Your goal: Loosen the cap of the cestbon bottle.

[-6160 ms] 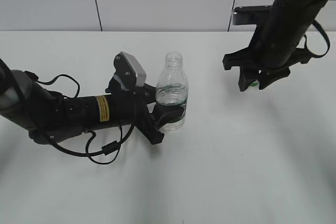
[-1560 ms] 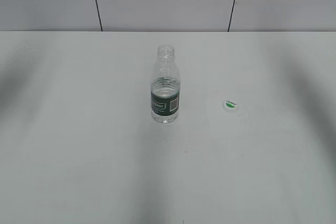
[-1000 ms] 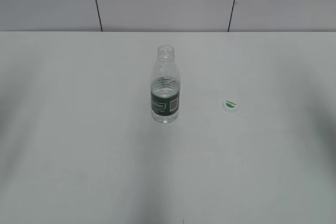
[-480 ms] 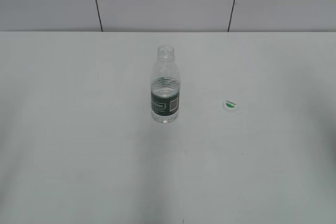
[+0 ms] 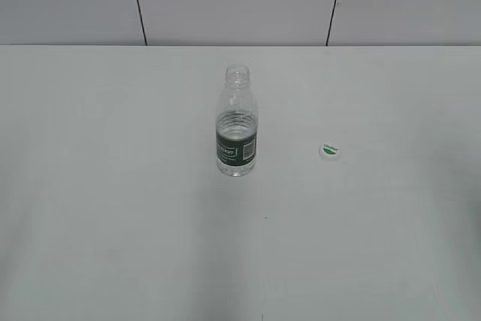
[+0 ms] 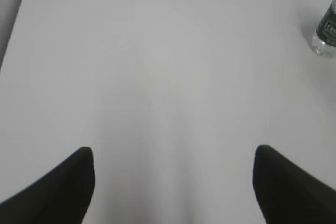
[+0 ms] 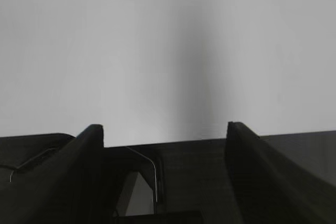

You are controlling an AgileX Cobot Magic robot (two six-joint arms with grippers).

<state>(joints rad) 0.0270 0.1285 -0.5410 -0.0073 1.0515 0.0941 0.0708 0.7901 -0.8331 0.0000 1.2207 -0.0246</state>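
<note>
Your left gripper (image 6: 173,192) hangs with its jaws spread wide, gripping nothing, and the cestbon bottle (image 6: 326,34) stands upright far ahead and to its right. The right gripper (image 7: 164,145) is also parted and empty. The clear, green-banded bottle's neck is bare; the cap (image 5: 330,151) lies flat on the table (image 5: 113,223), apart.

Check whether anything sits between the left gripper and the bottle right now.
Nothing visible does. In the left wrist view, bare table lies between the open left gripper and the cestbon bottle; the cap lies apart.
</note>
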